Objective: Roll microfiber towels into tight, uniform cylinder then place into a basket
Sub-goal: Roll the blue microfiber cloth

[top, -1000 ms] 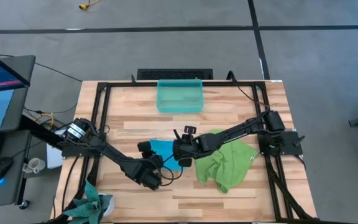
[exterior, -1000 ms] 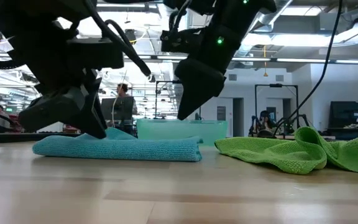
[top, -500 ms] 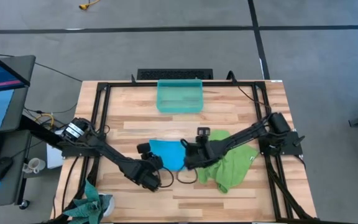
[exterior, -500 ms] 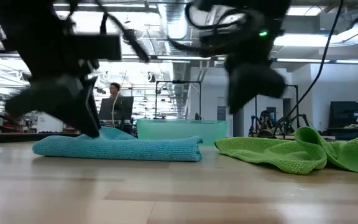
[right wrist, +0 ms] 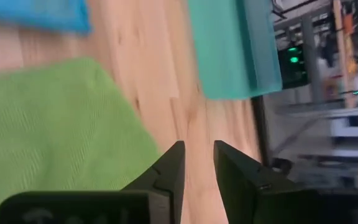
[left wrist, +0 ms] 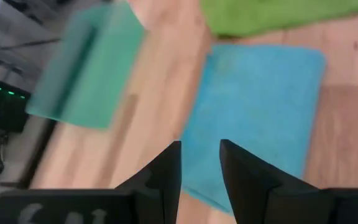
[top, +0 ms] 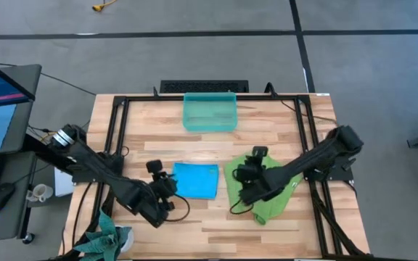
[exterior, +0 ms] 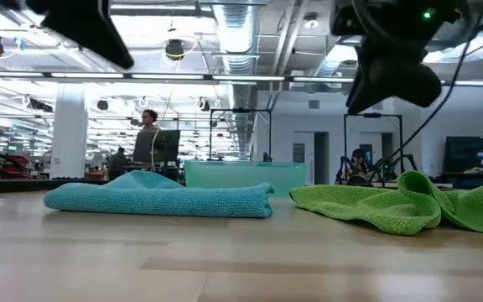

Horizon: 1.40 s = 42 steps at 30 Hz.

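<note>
Each wrist view alone: left tool (left wrist: 199, 163) and right tool (right wrist: 197, 163) narrow-gapped, empty.

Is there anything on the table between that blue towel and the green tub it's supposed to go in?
Nothing visible: only bare wood lies between the blue towel and the tub. The green towel sits off to the side.

In the low view both arms are cut off by the top edge, the green towel (exterior: 409, 210) runs off the right edge, and the basket (exterior: 246, 174) sits half hidden behind the blue towel (exterior: 162, 201).
</note>
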### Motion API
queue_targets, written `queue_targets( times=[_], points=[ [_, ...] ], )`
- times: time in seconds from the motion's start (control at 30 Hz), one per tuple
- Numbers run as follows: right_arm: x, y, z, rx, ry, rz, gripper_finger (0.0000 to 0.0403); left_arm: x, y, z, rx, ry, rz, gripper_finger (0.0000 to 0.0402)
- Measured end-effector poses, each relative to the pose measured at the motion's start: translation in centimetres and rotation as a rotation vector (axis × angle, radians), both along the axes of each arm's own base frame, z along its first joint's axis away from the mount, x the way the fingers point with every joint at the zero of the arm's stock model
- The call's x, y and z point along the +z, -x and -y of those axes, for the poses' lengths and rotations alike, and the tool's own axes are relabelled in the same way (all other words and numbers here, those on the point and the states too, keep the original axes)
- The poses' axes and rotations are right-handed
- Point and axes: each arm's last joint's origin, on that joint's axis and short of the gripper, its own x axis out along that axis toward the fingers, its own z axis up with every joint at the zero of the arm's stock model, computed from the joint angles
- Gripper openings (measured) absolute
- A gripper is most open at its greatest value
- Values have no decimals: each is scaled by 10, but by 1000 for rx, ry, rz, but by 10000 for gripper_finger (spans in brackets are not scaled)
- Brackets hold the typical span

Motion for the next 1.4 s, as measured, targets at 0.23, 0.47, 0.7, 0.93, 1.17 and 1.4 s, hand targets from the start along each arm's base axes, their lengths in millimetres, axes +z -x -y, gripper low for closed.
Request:
queue_targets(
  times=[0.23, 0.47, 0.7, 0.93, 1.17, 1.4],
  points=[
    [7, 27, 23, -11, -247, 257, 107, 27, 2, -26, 84, 25, 186, 103],
    [4, 10, 43, 106, -507, 449, 107, -13, -9, -46, 88, 194, 120, 103],
    [-18, -20, 54, 235, -731, 421, 107, -41, -26, -66, -103, 453, 96, 103],
    [-47, -44, 51, 340, -861, 312, 107, -67, -25, -93, -95, 615, 82, 103],
    [-48, -61, 48, 369, -858, 301, 107, -99, -9, -114, -4, 785, 70, 103],
    [-46, -62, 47, 373, -858, 309, 107, -110, -1, -125, 105, 832, 70, 103]
  ],
)
